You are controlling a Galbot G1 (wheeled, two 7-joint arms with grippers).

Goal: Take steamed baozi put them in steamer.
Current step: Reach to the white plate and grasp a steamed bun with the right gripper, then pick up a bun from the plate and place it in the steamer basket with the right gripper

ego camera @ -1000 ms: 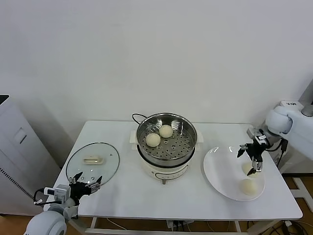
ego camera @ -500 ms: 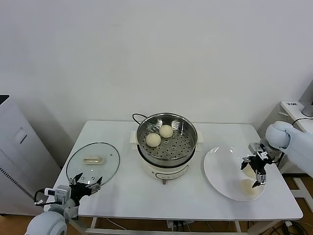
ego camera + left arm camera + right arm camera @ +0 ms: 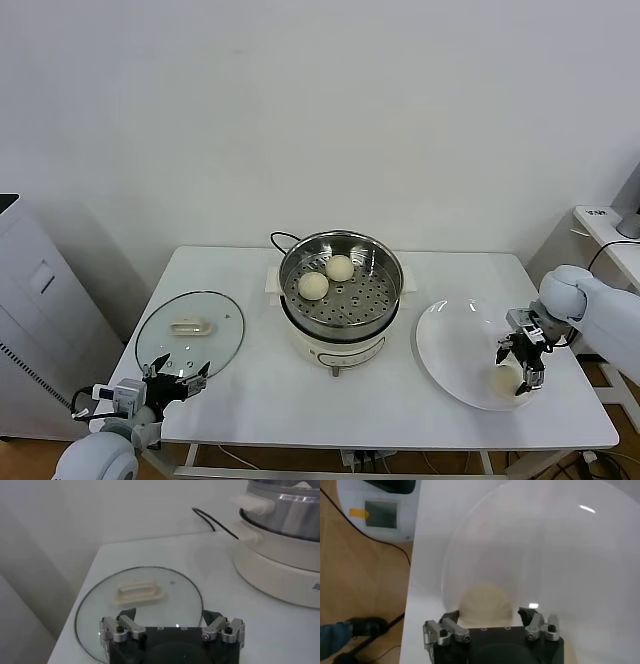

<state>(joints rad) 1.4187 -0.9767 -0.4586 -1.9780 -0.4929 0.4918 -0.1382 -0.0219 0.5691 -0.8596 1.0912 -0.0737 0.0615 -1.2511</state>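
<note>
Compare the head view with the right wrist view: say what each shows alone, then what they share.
Head view only: the steamer with two baozi inside, the glass lid on the table, and the left gripper, open, parked at the table's near left edge.
Right wrist view only: the floor beside the table with a black cable and a white device.
Both: the white plate, one baozi on it, and the right gripper straddling that baozi.
</note>
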